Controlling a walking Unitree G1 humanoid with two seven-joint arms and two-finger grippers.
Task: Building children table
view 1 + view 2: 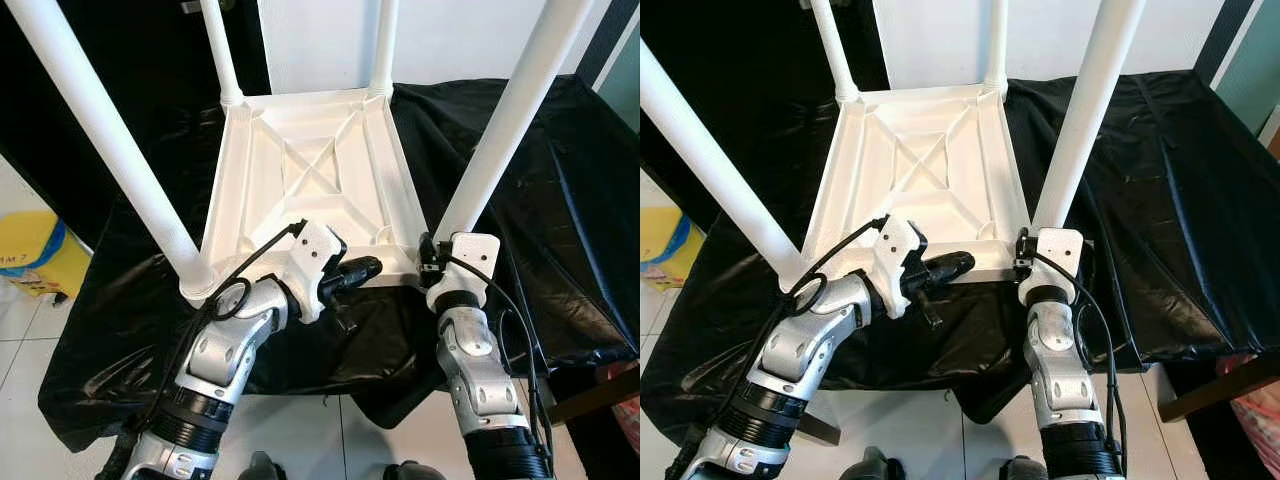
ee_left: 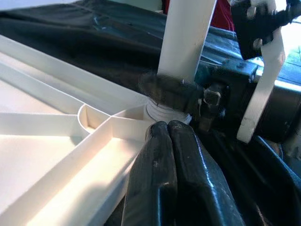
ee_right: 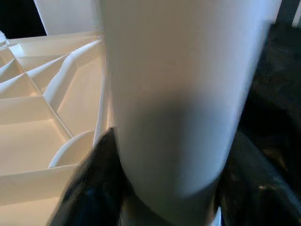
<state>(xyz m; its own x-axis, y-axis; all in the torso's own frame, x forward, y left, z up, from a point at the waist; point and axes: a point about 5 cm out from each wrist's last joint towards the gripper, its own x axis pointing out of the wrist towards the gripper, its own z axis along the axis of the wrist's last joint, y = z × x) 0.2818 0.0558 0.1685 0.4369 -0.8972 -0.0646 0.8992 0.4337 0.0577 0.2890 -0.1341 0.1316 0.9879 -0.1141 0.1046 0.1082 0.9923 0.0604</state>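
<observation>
Gripping the table leg (image 3: 178,94): right tool (image 1: 432,250).

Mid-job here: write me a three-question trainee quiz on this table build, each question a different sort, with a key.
1. True or false: the tabletop lies underside up on the black cloth.
2. Multiple choice: how many white legs stand in its corner sockets? A) two B) three C) four
3. Fill in: the right gripper is clamped on the base of the ____ leg, while the left gripper lies with jaws shut at the near edge.

Key
1. True; the ribbed underside faces up.
2. C.
3. Near right.
</observation>
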